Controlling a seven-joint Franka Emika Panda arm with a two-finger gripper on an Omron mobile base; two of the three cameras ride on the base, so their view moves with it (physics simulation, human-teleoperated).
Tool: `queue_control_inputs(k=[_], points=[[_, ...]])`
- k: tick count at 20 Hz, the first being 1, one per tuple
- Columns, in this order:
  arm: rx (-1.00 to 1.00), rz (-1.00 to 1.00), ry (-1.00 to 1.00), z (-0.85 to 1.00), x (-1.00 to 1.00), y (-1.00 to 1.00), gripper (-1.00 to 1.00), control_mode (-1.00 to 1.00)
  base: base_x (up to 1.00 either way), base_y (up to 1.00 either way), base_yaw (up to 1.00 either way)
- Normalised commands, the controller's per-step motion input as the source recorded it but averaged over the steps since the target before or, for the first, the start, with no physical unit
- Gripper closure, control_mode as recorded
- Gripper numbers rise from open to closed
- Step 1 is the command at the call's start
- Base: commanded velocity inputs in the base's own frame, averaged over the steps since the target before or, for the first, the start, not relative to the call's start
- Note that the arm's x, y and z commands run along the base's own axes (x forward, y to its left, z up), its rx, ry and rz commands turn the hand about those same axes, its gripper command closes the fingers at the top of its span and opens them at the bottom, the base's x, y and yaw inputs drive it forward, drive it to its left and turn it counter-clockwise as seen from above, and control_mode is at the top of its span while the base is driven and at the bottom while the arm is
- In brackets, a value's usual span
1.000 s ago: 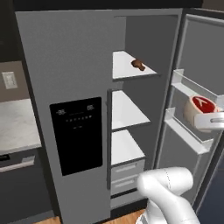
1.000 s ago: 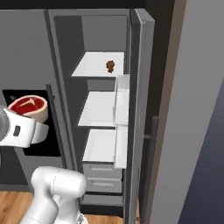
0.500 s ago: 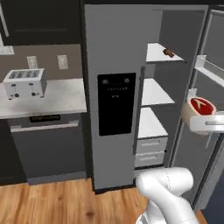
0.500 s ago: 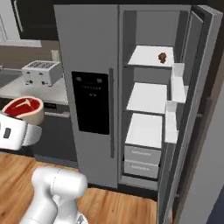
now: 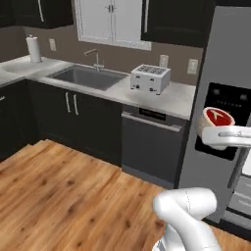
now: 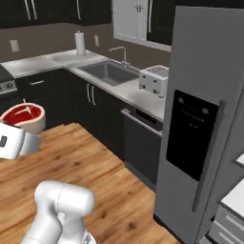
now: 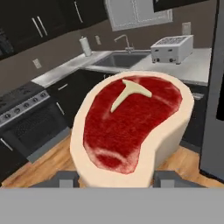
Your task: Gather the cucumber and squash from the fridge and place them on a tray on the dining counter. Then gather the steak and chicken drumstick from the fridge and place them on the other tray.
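The steak (image 7: 131,127), red on top with a pale cream rim, sits between the fingers (image 7: 168,179) of my gripper (image 7: 113,180), which is shut on it. From the base, the steak (image 5: 218,117) hangs in the air in front of the fridge's black dispenser panel (image 5: 230,105). In the right base view the steak (image 6: 23,116) floats at the far left above the wooden floor, far from the grey fridge (image 6: 205,71). Both trays, the dining counter, the cucumber, the squash and the chicken drumstick are out of view.
A dark kitchen run lines the wall: sink (image 5: 86,76), white toaster (image 5: 149,78), dishwasher (image 5: 149,147) and paper towel roll (image 5: 33,48). A stove (image 7: 26,118) stands further left. Wooden floor (image 5: 63,196) spreads in front of the cabinets.
The whole picture has swung left, from the open fridge shelves to the sink counter, so the base has turned. The steak stays in the gripper.
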Motion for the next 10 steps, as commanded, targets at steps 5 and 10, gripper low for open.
queue_control_inputs(k=[5, 10], points=[[0.00, 0.00, 0.00, 0.00, 0.00, 0.00, 1.00, 1.00, 0.00, 0.00, 1.00], [0.00, 0.00, 0.00, 0.00, 0.00, 0.00, 1.00, 1.00, 0.00, 0.00, 1.00]])
